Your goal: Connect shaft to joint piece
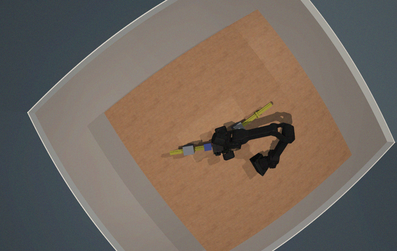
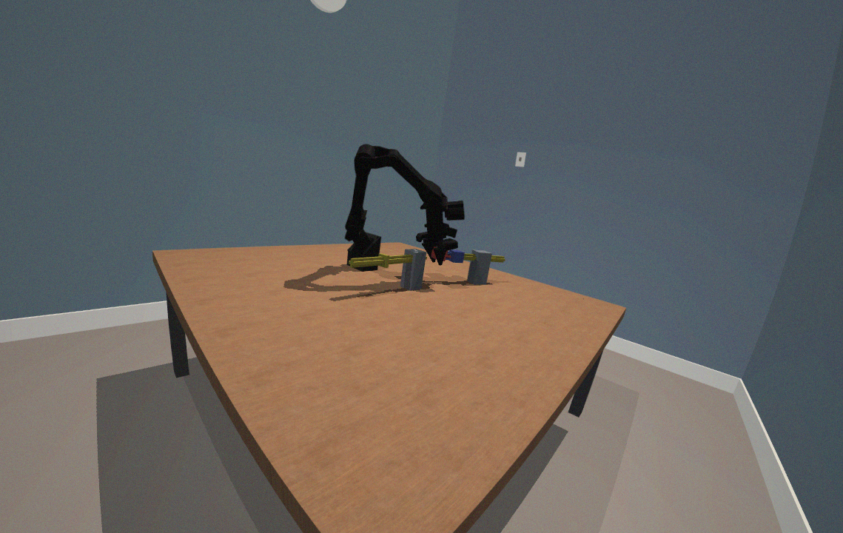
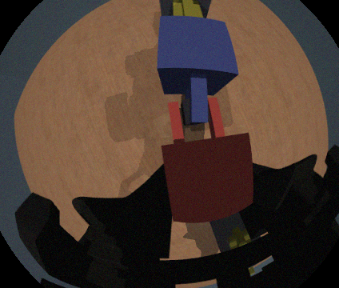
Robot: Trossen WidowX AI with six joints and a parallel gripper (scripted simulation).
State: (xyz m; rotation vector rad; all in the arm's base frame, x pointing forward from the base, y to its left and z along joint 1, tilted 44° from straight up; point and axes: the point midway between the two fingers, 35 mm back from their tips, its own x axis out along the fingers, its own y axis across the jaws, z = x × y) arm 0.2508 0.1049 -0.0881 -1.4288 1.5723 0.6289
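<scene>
- Your gripper (image 1: 216,149) (image 2: 438,260) (image 3: 193,160) pinches the red joint piece (image 2: 434,254) (image 3: 207,180).
- Ahead of it, you see the blue piece (image 1: 207,146) (image 2: 456,256) (image 3: 195,46) on its yellow shaft (image 1: 175,152) (image 2: 498,259) (image 3: 187,9).

The gripper (image 1: 220,144) hid the red piece from the top view. Its opening could not be made out. The wrist view's edge cut off the far shaft (image 3: 188,8).

The red joint piece (image 2: 433,254) (image 3: 209,180) hangs hinged on a blue-tipped yellow shaft (image 1: 175,152) (image 2: 498,259) (image 3: 187,9) in a grey block (image 1: 188,150) (image 2: 479,268) (image 3: 166,8), a second yellow shaft (image 1: 264,107) (image 2: 368,262) (image 3: 239,238) angled through another grey block (image 1: 238,126) (image 2: 413,270) (image 3: 226,228)
</scene>
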